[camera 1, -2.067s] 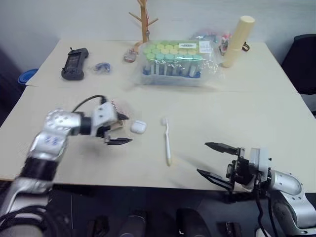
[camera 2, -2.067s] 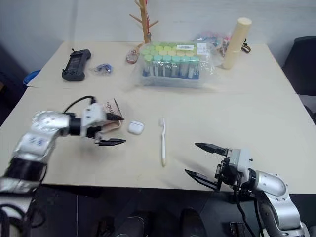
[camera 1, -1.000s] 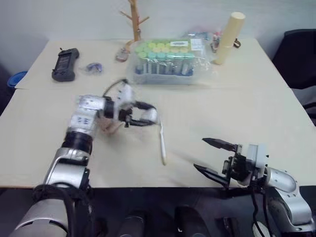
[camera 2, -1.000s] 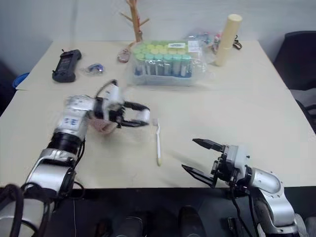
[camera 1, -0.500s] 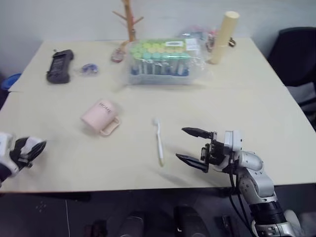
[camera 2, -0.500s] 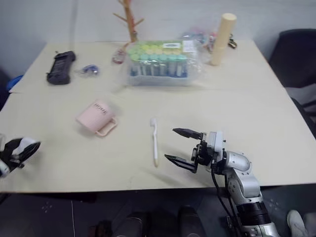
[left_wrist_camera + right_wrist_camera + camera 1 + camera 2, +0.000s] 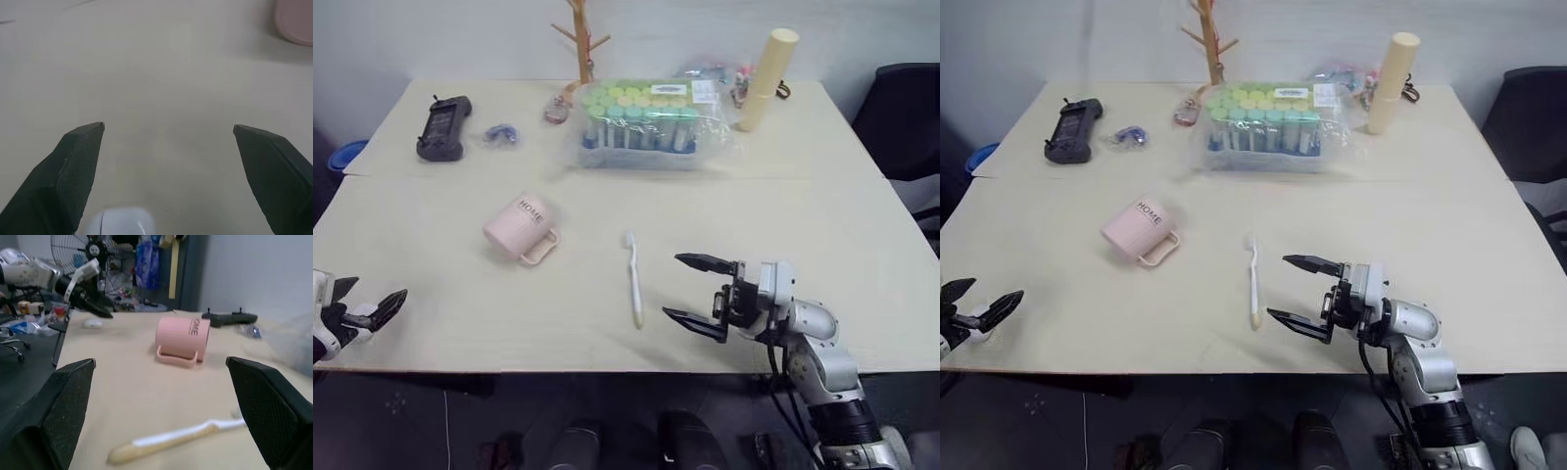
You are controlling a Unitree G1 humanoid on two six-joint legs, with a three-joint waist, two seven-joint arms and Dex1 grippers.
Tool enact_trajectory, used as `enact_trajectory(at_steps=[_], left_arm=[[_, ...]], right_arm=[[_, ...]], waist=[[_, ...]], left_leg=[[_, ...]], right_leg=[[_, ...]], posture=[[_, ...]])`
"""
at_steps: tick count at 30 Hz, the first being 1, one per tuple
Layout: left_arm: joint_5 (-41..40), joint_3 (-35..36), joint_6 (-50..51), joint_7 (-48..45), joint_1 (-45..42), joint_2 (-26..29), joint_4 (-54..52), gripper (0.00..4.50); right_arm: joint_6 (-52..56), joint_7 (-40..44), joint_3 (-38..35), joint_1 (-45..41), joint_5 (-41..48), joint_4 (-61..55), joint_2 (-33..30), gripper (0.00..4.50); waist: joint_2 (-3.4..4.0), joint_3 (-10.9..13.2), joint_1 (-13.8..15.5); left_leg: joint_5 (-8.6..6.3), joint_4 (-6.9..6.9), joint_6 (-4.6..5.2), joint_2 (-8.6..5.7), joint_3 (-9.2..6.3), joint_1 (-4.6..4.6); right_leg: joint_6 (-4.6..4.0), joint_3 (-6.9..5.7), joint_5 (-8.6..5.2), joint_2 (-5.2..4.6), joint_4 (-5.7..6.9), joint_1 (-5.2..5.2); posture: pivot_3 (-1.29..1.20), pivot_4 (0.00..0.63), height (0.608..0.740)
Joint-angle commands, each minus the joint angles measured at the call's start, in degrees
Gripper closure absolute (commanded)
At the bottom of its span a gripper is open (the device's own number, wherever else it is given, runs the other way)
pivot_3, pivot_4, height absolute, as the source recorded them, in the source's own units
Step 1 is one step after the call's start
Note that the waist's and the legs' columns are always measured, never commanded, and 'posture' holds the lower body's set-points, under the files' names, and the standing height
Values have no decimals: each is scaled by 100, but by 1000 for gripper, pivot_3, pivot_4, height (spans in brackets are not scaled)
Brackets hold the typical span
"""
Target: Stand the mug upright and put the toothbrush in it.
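The mug point(image 7: 520, 226) lies on its side mid-desk, the toothbrush point(image 7: 633, 277) flat beside it toward the front edge — reachable. Right gripper point(image 7: 694, 297) hovers near it, jaws spread; left gripper point(image 7: 979, 304), spread too, hangs off the left front corner.

A pale cream table point(image 7: 862, 196) stands before a plain wall point(image 7: 460, 39), dark chair point(image 7: 913, 117) alongside.

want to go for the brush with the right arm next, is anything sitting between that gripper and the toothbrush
Nothing visible does. The right gripper is open beside the toothbrush, with only bare table between them. The mug lies on its side past the brush, apart from it.
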Motion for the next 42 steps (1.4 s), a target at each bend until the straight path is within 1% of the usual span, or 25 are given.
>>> enact_trajectory(at_steps=[1, 4, 5, 6, 7, 8, 11, 12, 14, 16, 19, 20, 21, 23, 26, 30, 33, 37, 38, 42], left_arm=[[-280, 293, -812, -778, 318, 227, -454, 23], [-143, 120, -1274, -1531, 1102, 393, -1110, 23], [-64, 73, -1358, -1601, 1288, 420, -1238, 23], [9, 38, -1329, -1478, 1426, 359, -1480, 23], [137, -2, -1243, -1236, 1503, 284, -1727, 23], [130, -110, -985, -891, 1517, 113, -2195, 23], [-64, -631, 130, 113, 1322, -407, -3463, 23], [-127, -1002, 604, 466, 1131, -588, -3846, 23], [-1, -1891, 1533, 1182, 529, -899, -4423, 23], [129, -2510, 2393, 1847, -98, -1207, -4684, 23], [464, -3167, 3189, 2430, -766, -1383, -4662, 23], [601, -3433, 3391, 2500, -940, -1314, -4564, 23], [682, -3584, 3615, 2685, -1145, -1426, -4419, 23], [837, -3836, 3839, 2856, -1473, -1470, -4143, 23], [982, -4180, 3939, 2815, -1975, -1380, -3566, 23], [1211, -4573, 3578, 2608, -2527, -1260, -2640, 23], [1248, -4830, 3282, 2266, -2970, -1289, -1859, 622], [1210, -4958, 2961, 1635, -3443, -1143, -984, 1805], [1210, -4986, 2895, 1476, -3520, -1090, -828, 2185], [1244, -5084, 2340, 826, -3741, -842, -338, 3390]], right_arm=[[54, 131, -338, 206, 211, -332, -325, 0], [-20, 157, -586, 529, 157, -363, -625, 0], [0, 164, -632, 620, 172, -373, -691, 0], [-81, 135, -716, 742, 131, -370, -724, 0], [-162, 94, -786, 839, 70, -365, -746, 0], [-237, 28, -841, 918, 8, -367, -746, 0], [-331, -114, -920, 990, -62, -361, -708, 0], [-344, -121, -884, 996, -65, -365, -688, 0], [-315, -112, -794, 958, -21, -361, -646, 0], [-248, -113, -733, 888, 39, -356, -604, 0], [-87, -122, -652, 744, 120, -369, -538, 0], [-27, -122, -622, 702, 144, -376, -521, 0], [8, -100, -583, 663, 149, -397, -518, 0], [76, -106, -544, 608, 167, -422, -495, 0], [133, -171, -526, 533, 188, -467, -451, 0], [190, -250, -521, 511, 176, -521, -407, 0], [161, -303, -481, 590, 131, -583, -361, 0], [127, -386, -525, 708, 116, -672, -326, 0], [118, -400, -545, 730, 113, -679, -326, 0], [76, -441, -611, 807, 96, -699, -360, 0]], waist=[[0, 0, -27], [3, 0, -36], [6, 2, -29], [11, 1, -17], [13, 2, -8], [13, 2, -5], [15, 2, 55], [13, 1, 78], [14, 1, 140], [13, 0, 148], [13, -2, 133], [14, -3, 113], [15, -3, 104], [16, -4, 97], [15, -3, 126], [16, -3, 140], [15, -3, 160], [16, -4, 153], [16, -4, 146], [19, -5, 135]], left_leg=[[0, 0, 0, 1, 3, 0], [-4, -3, 2, 5, 16, 0], [-6, -5, 5, 5, 24, 3], [-7, -5, 7, 5, 31, 3], [-8, -4, 8, 5, 33, 6], [-8, -4, 9, 5, 33, 10], [-12, 4, 17, 2, 34, 12], [-13, 9, 18, 2, 35, 13], [-13, 15, 18, 1, 36, 15], [-12, 20, 17, -1, 35, 14], [-11, 24, 15, 0, 42, 15], [-10, 23, 13, 0, 46, 18], [-10, 14, 13, 5, 60, 26], [-10, 2, 12, 8, 70, 35], [-10, 7, 11, 9, 69, 36], [-10, 10, 11, 5, 68, 36], [-10, 13, 11, 3, 65, 35], [-9, 14, 10, 2, 63, 36], [-8, 15, 9, 1, 63, 36], [-7, 12, 7, 2, 63, 40]], right_leg=[[0, 1, 0, 0, -1, 0], [0, 6, 0, 0, -11, 1], [-1, 8, 0, -2, -14, 2], [0, 12, 0, -2, -16, 1], [-1, 13, 0, -2, -15, 4], [-1, 14, 0, -1, -14, 8], [2, 16, 1, -5, -10, 16], [5, 18, 3, -4, -8, 17], [7, 20, 4, -3, -1, 17], [8, 19, 5, -1, 9, 15], [9, 15, 5, 7, 16, 11], [9, 13, 5, 9, 17, 9], [9, 9, 5, 16, 18, 6], [9, 10, 5, 19, 14, 6], [9, 10, 5, 23, 15, 8], [9, 10, 5, 18, 13, 9], [9, 5, 5, 15, 11, 13], [9, 3, 5, 13, 13, 13], [9, 2, 5, 13, 15, 13], [9, 3, 5, 13, 19, 13]], posture=[[0, 150, 740], [0, 150, 740], [0, 150, 740], [0, 150, 740], [0, 150, 740], [0, 150, 740], [0, 150, 740], [0, 150, 740], [0, 150, 740], [0, 150, 740], [0, 150, 740], [0, 150, 740], [0, 150, 740], [0, 150, 740], [0, 150, 740], [0, 150, 740], [0, 150, 740], [0, 150, 740], [0, 150, 740], [0, 150, 740]])
